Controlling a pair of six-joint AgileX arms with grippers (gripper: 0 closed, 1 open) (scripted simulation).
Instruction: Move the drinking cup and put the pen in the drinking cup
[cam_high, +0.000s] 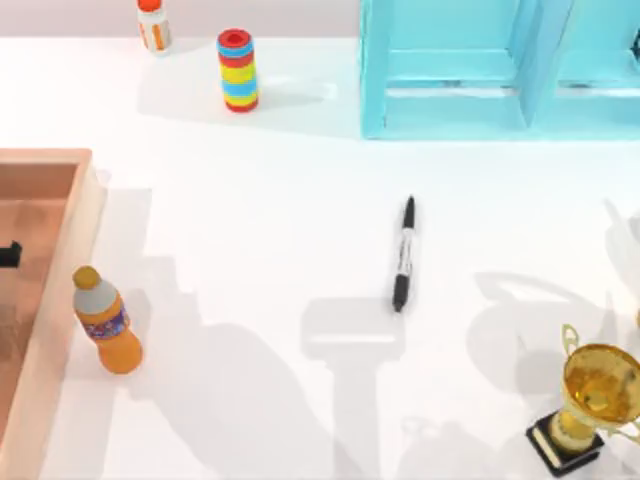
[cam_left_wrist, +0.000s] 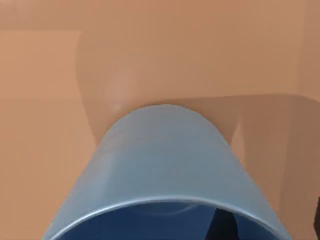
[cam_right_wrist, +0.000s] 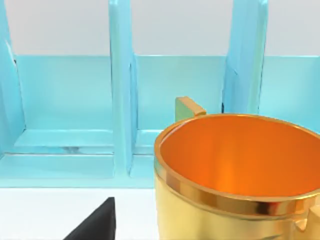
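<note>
Bright, even light floods the white table (cam_high: 300, 230), and soft grey shadows trail toward the near edge and to the right of the pen (cam_high: 403, 254), the orange bottle (cam_high: 107, 321) and the trophy (cam_high: 590, 395). The trophy's gold bowl shows sharp glare along its rim in the right wrist view. In the left wrist view the blue cup (cam_left_wrist: 165, 170) is softly lit, casting a dim shadow on the tan surface behind.

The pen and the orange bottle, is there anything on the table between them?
No. In the top view, the white table between the pen and the orange bottle is bare, crossed by grey shadows.
</note>
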